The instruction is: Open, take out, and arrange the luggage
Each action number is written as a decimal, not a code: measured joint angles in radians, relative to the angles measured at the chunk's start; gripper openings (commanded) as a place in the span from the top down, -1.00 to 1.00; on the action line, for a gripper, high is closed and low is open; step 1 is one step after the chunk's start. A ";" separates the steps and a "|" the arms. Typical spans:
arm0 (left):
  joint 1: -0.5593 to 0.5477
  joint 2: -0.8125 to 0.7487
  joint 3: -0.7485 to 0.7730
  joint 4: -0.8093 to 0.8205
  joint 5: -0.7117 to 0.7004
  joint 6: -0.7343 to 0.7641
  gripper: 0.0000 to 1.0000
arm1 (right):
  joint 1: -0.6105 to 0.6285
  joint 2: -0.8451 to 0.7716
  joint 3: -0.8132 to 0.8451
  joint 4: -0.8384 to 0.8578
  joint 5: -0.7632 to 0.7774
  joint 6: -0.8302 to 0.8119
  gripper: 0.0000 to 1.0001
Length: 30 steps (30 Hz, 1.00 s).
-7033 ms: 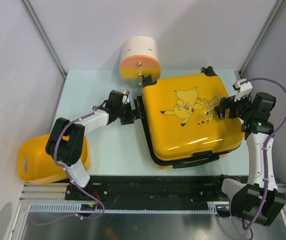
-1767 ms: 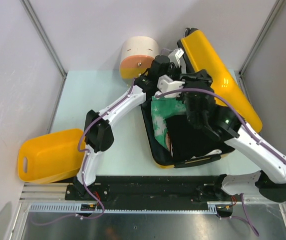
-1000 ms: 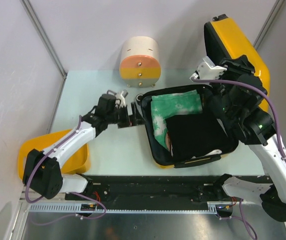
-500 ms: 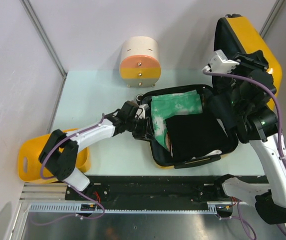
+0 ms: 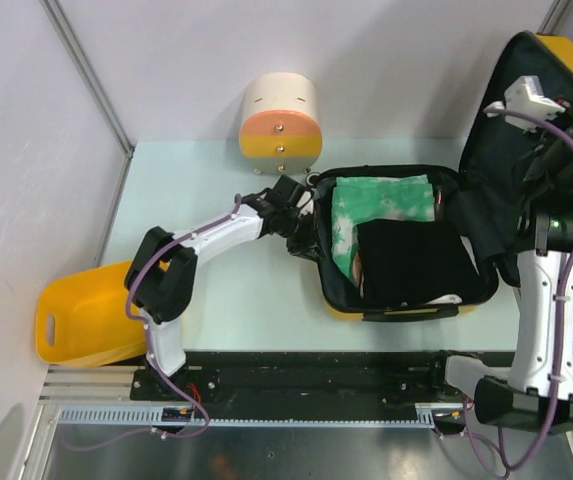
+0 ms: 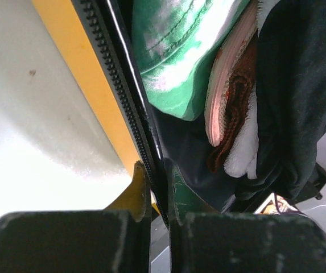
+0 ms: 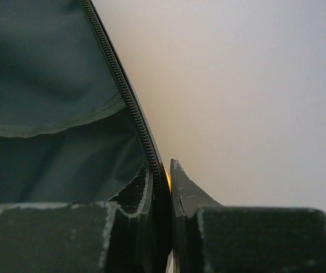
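The yellow luggage (image 5: 338, 303) lies open on the table, its dark-lined lid (image 5: 514, 130) raised at the right. Inside lie a green patterned cloth (image 5: 381, 203) and a black cloth (image 5: 406, 262). My left gripper (image 5: 301, 224) is shut on the base's left rim. In the left wrist view its jaws (image 6: 158, 193) pinch the zipper edge (image 6: 114, 96), with the green cloth (image 6: 174, 51), a pink and brown cloth (image 6: 231, 91) and the black cloth (image 6: 299, 85) beyond. My right gripper (image 5: 564, 132) holds the lid's edge up high. Its jaws (image 7: 164, 177) are shut on the zipper edge beside the lining (image 7: 49, 102).
A cream-and-orange cylindrical container (image 5: 279, 120) stands at the back of the table (image 5: 196, 180), just left of the luggage. A plain yellow tub (image 5: 86, 320) sits on the table's front left corner beside the left arm's base. Grey walls close in on three sides.
The lid has swung further up and right, and the base has slid right. My left gripper moved onto the base's left rim and shut on it. The right gripper tightened on the lid's edge.
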 measured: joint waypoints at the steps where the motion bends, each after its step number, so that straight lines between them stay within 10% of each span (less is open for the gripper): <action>1: -0.003 0.016 0.021 0.000 -0.003 -0.004 1.00 | -0.054 0.017 0.000 0.005 -0.024 0.010 1.00; 30: 0.076 0.330 0.414 0.204 -0.142 -0.032 0.99 | -0.158 0.461 0.240 0.431 -0.023 0.130 1.00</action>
